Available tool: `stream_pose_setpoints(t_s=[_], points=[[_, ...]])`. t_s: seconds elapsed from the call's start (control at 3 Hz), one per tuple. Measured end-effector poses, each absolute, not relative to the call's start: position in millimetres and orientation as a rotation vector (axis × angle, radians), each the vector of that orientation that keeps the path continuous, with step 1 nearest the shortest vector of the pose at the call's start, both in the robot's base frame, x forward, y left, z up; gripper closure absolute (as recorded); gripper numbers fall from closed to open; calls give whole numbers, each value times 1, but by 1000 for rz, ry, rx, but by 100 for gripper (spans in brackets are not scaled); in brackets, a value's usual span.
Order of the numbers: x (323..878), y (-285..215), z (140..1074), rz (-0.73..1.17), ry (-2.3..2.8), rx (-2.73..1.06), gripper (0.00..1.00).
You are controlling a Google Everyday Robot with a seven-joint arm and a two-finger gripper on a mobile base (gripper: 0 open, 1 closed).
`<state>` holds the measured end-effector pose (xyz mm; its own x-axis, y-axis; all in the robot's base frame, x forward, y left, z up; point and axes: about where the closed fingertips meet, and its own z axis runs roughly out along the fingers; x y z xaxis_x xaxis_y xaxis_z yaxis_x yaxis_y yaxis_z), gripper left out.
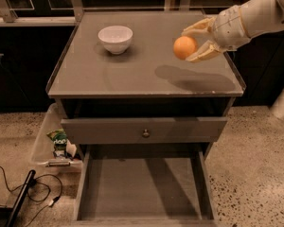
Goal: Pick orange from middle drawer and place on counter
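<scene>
The orange (184, 47) is held between the two pale fingers of my gripper (193, 43), lifted above the right side of the grey counter (132, 74). Its shadow falls on the counter below it. The gripper reaches in from the upper right and is shut on the orange. The middle drawer (142, 188) is pulled wide open at the bottom, and its dark flat floor is bare.
A white bowl (115, 39) stands on the counter's back left. A closed drawer front with a round metal knob (145, 133) sits below the counter edge. A clear bin with packets (57, 143) stands on the floor at the left, with cables (23, 193) nearby.
</scene>
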<state>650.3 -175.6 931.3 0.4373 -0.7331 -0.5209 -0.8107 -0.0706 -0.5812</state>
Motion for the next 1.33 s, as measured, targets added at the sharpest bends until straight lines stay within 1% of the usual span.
stream_pose_setpoints(t_s=[0.33,1.0,1.33], points=[[670,-170,908,152,1360,-1901,100],[685,-154,866,233,1410,-2014,100],[685,-153,866,235,1410,-2017,82]])
